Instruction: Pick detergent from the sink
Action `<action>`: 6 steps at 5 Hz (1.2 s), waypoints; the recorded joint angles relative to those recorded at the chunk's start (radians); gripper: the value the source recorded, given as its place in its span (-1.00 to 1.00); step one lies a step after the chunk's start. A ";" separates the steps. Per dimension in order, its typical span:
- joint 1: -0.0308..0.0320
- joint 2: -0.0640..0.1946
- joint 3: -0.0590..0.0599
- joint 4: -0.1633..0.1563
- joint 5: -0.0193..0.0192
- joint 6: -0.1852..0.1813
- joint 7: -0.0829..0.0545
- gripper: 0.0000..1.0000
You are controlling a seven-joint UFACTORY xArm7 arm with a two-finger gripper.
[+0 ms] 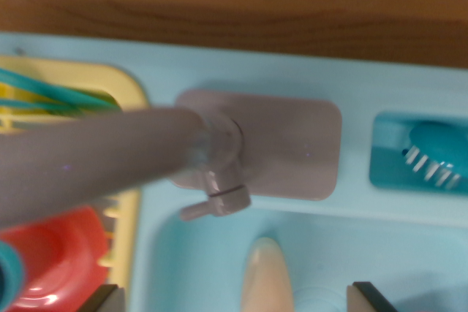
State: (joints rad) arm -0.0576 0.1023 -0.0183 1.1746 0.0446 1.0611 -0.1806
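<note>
You are looking down from the wrist, and the claw (235,299) shows only as two dark finger tips at the bottom edge, one on each side of the picture. They stand well apart with nothing squeezed between them, so the claw is open. The thing between them, a pale cream rounded top, is most likely the detergent bottle (267,277). It sits in the light blue sink (183,253), a bit nearer the tip on the wrist view's right. To do this step well, I think you should slide the claw a little so the bottle sits right in the middle, then go straight down and close slowly on its sides. Watch the gray tap (110,155) just past the claw. Its long spout reaches far toward the wrist view's left, and its small handle hangs over the sink edge close to the bottle. Lift straight up so you do not bump it. Much is hard to see. The picture is blurry. The bottle is cut off at the bottom, so you cannot tell its shape or whether it stands or lies. The red bowl (51,261) and the yellow rack (128,210) are partly hidden by the spout.
</note>
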 joint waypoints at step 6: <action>-0.0116 0.035 -0.014 -0.113 0.0039 -0.129 -0.052 -1.00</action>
State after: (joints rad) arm -0.0692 0.1371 -0.0326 1.0620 0.0485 0.9322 -0.2325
